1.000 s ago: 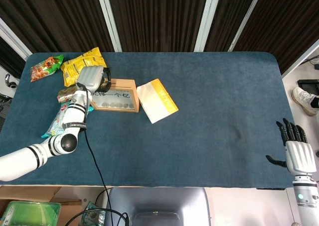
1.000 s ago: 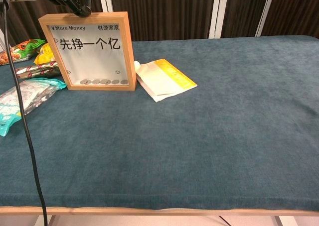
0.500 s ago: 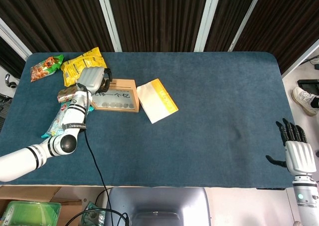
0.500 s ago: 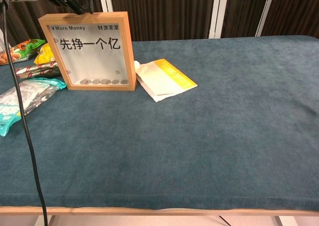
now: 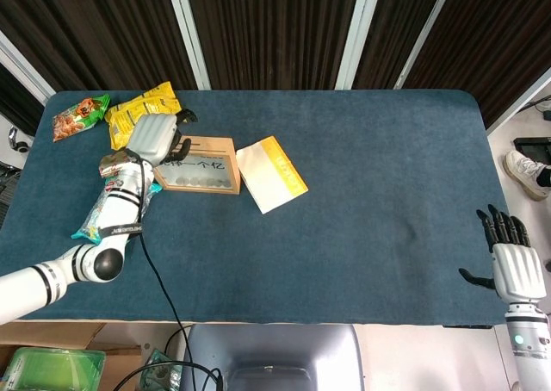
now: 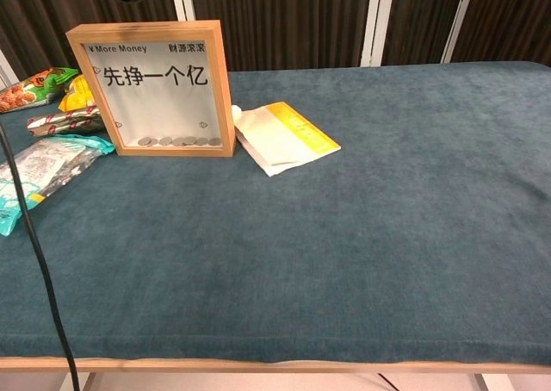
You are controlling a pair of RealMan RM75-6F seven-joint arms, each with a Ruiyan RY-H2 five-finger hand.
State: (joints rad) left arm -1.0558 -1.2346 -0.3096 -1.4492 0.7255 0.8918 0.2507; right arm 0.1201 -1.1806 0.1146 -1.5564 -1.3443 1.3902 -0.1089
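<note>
Left hand [image 5: 157, 138] above the frame [image 6: 155, 88], fingers spread, holding nothing.
The upright wooden frame reads "More Money" over Chinese characters, coins along its bottom; half a second ago the hand sat lower, over its top edge. A yellow-white packet [image 5: 271, 173] lies beside it; right hand [image 5: 514, 257] hangs open past the table's edge.

From my seat, the frame [image 6: 155, 85] stands upright on the table [image 6: 362, 236], the booklet [image 6: 284, 137] just right of it, snack packets [image 6: 43, 171] to its left, my left hand [image 5: 155, 137] above its top edge.
</note>
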